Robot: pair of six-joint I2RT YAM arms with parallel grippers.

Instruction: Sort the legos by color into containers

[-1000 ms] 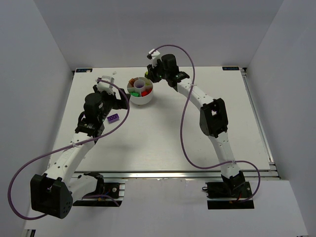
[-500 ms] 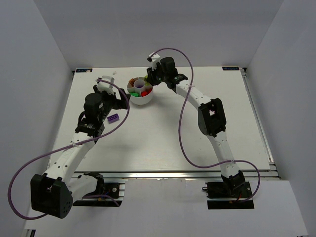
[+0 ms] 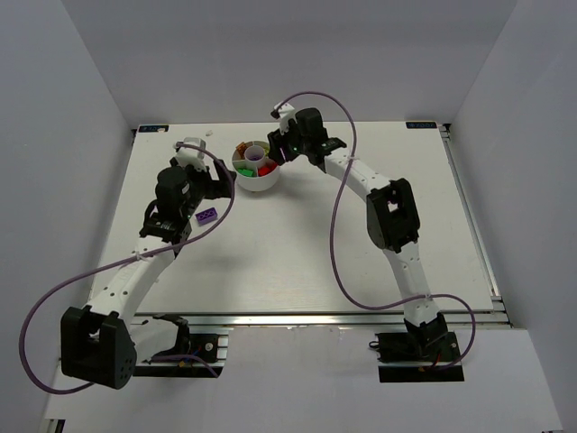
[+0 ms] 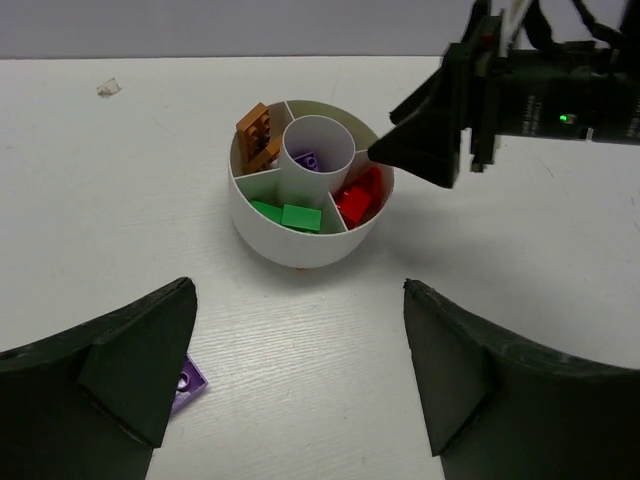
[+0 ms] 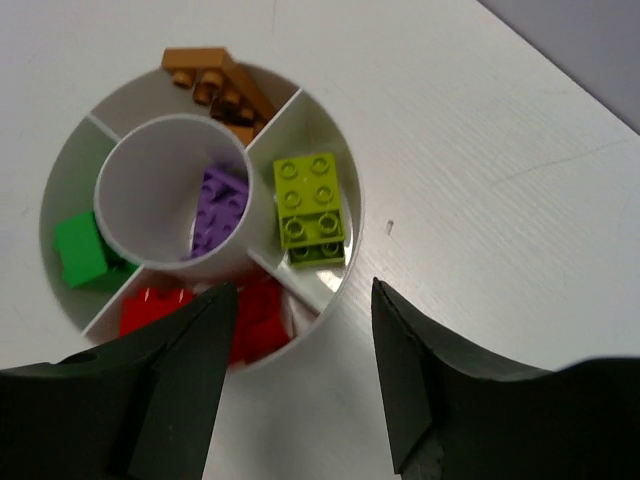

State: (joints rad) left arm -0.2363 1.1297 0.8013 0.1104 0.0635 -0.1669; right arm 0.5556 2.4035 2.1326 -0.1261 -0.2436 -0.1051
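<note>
- On the counter (image 3: 315,234), near the dish (image 4: 300,245) but apart from it, one purple brick (image 4: 187,378) lies flat and unsorted. It seems to be the last piece outside the dish.
- The left end effector (image 4: 298,290) hangs over it with fingers spread wide and empty. The brick is not centred between them: it sits off to one side, at the inner edge of one finger and partly hidden by it.
- Risk: from that offset, a straight descent would likely land a fingertip on the brick or push it away, so the end effector would close on nothing.
- The right end effector (image 5: 302,290) hovers directly above the dish, fingers parted and holding nothing. A lime brick (image 5: 312,212) lies in the wedge beneath it.
- Risk: the centre well (image 5: 160,160), where another purple lego (image 5: 218,210) sits, is the likely target. With the right arm over the dish, a left-arm delivery could end in a collision.
- Risk: a low exit by the right fingers could catch the rim and shift or tip the light dish.
</note>
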